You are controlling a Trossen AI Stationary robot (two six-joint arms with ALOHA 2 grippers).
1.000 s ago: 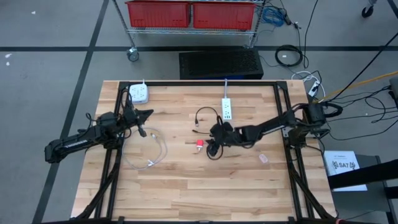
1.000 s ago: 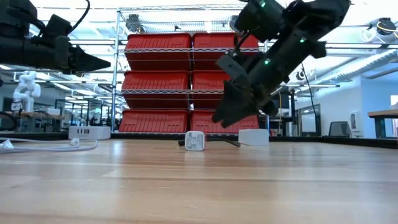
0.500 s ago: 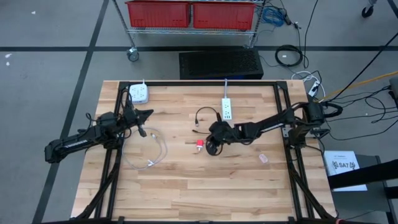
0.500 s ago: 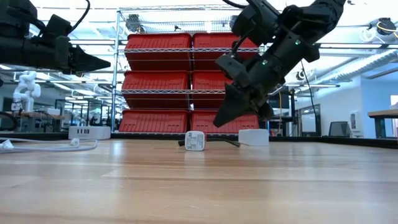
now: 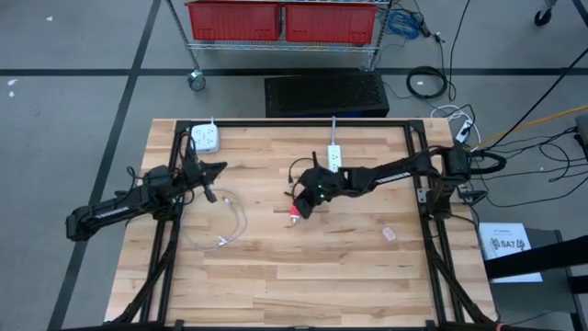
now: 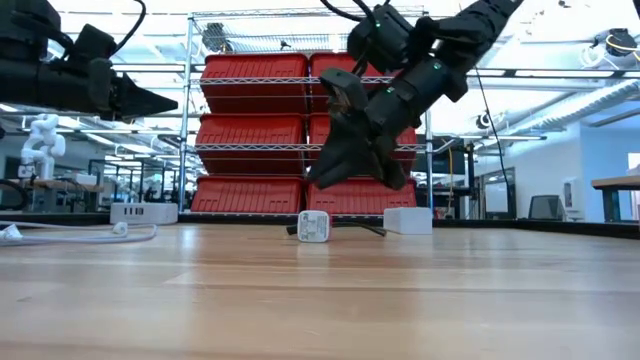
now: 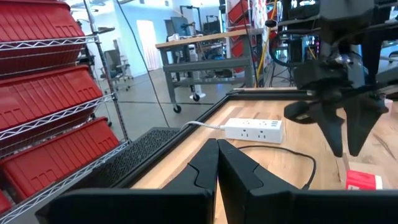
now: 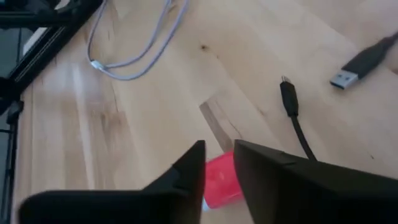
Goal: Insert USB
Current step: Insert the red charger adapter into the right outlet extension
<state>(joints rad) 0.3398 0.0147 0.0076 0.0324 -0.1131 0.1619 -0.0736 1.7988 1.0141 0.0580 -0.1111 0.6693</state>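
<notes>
Right claw (image 5: 300,204) shifted left over red adapter (image 5: 294,212), slightly parted, left claw (image 5: 218,167) closed, wooden table (image 5: 294,267), red bins (image 6: 255,120)

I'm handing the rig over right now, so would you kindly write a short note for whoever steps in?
Left gripper: shut, empty, hanging above the table's left side beside the white cable.
Right gripper: jaws a little apart, empty, above the red-and-white adapter at mid-table.
Black cable: lying loose on the table next to the adapter; its USB plug is free.
Power strip: behind, near the far edge.
Done: nothing plugged in.
Left: pick up the plug and insert it.
</notes>
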